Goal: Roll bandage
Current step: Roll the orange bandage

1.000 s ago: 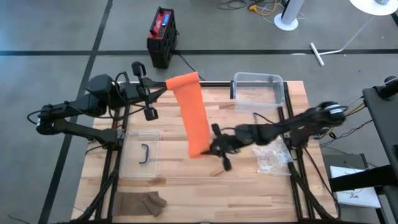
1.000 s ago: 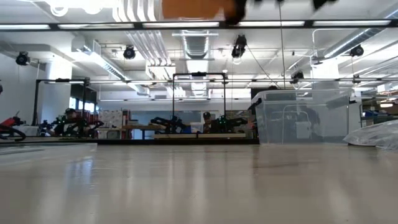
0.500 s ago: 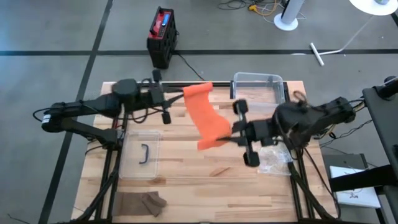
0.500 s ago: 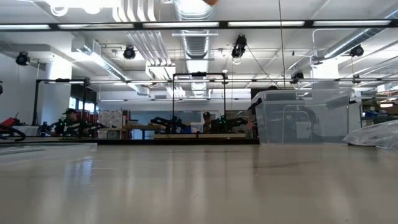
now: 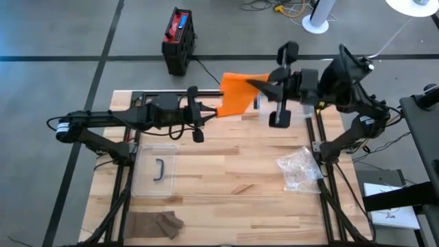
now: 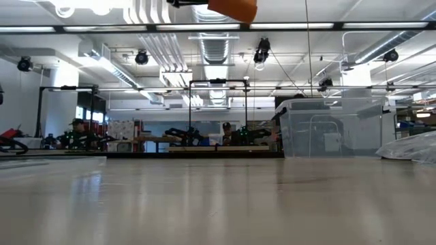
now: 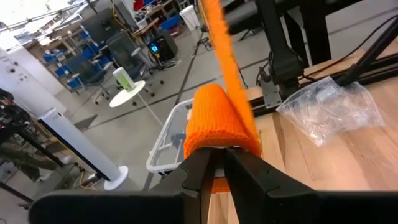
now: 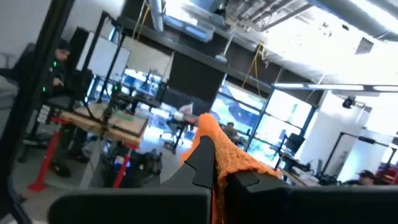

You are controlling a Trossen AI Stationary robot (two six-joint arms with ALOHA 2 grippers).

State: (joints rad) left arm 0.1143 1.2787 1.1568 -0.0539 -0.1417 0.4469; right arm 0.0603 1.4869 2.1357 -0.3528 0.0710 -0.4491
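Bandage, orange elastic fabric (image 5: 236,96), hangs taut above the counter (image 5: 226,178); we see left claw (image 5: 209,114) and right claw (image 5: 255,84) clenching opposite ends, tension presumably aiding rolling.

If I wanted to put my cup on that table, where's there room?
The bare wood between the clear lid and the crumpled plastic bag is open, down to the near edge. The far edge is crowded: both arms hold the orange bandage by the clear bin.
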